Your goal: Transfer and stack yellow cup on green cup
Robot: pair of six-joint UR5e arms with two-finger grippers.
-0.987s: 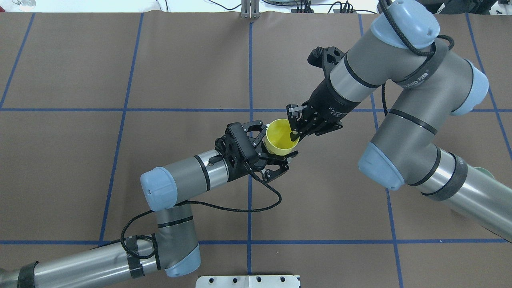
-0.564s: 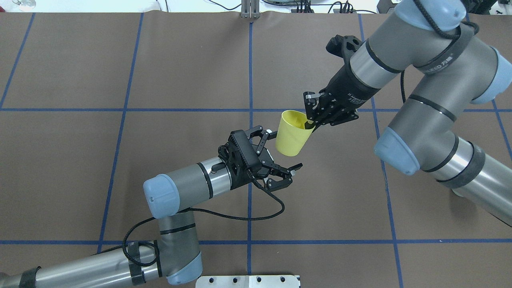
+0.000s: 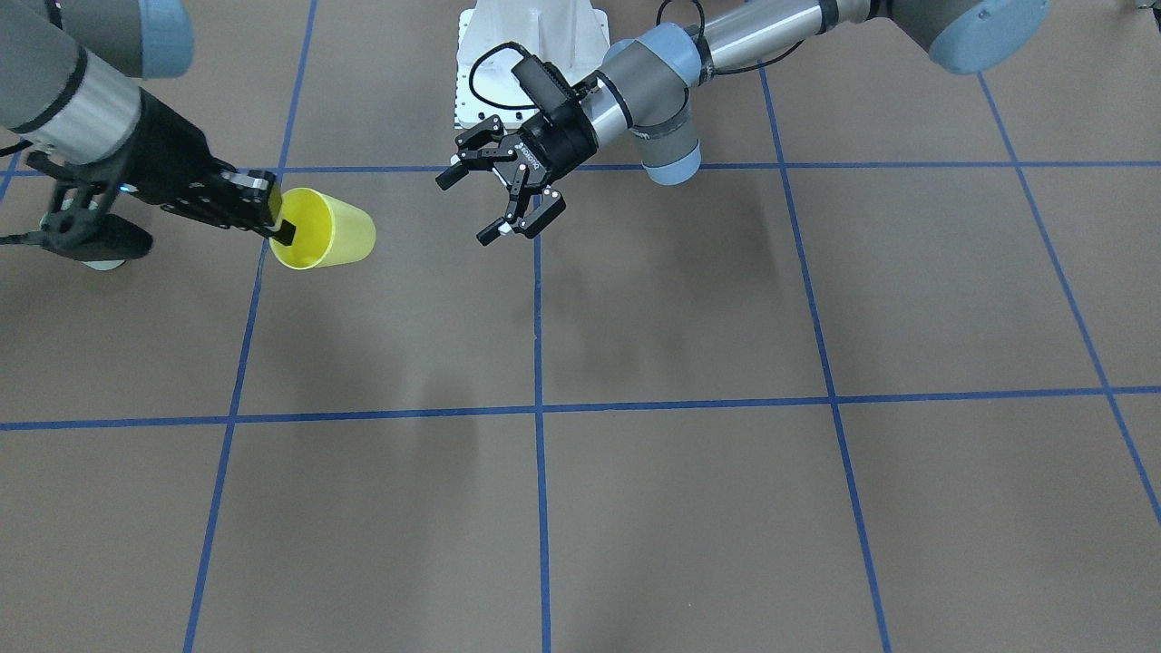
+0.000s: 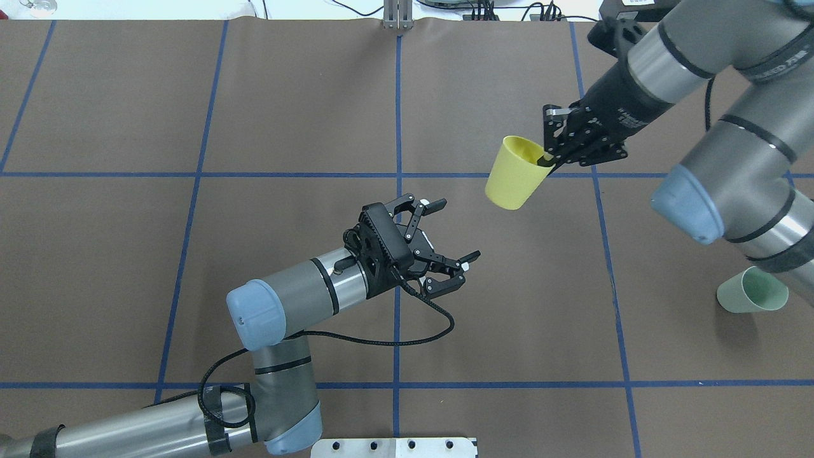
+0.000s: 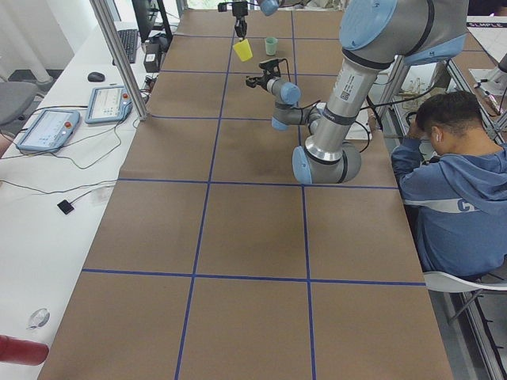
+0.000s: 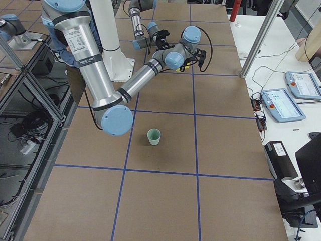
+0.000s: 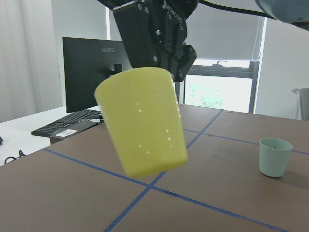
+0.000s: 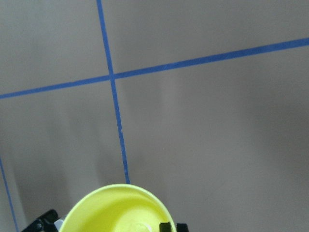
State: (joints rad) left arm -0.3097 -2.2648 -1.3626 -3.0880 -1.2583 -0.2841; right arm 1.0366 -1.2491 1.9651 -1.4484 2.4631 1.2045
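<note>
Yellow plastic heads our record. In the front-facing view the yellow cup (image 3: pixel 328 231) hangs clear of the brown table cover (image 3: pixel 689 308), tilted, with its mouth turned toward the camera. The right gripper (image 3: pixel 279 229) is clamped on the rim, one finger inside the mouth and one outside. The left gripper (image 3: pixel 504 194) is spread wide with nothing between its fingers, well apart from the cup.

Overhead view: we note the yellow cup raised and tipped above the blue tape lines (image 4: pixel 286 174). The green cup (image 4: pixel 753 294) stands upright on the cover beside the right arm, partly covered by it, well apart from the yellow cup. The left gripper is splayed and empty near the table's middle.

Left side view: both cups show small at the far end, the yellow one in the air. We cannot judge either grip from here.

Right side view: the green cup stands upright inside one taped square. The yellow cup is mostly hidden.

Left wrist view: the yellow cup fills the centre, tilted and held from above. The green cup sits on the cover at right. A monitor (image 7: pixel 89 67) and keyboard (image 7: pixel 67 126) lie behind.

Right wrist view: the yellow rim shows at the bottom edge, with one fingertip (image 8: pixel 165 226) inside it.
</note>
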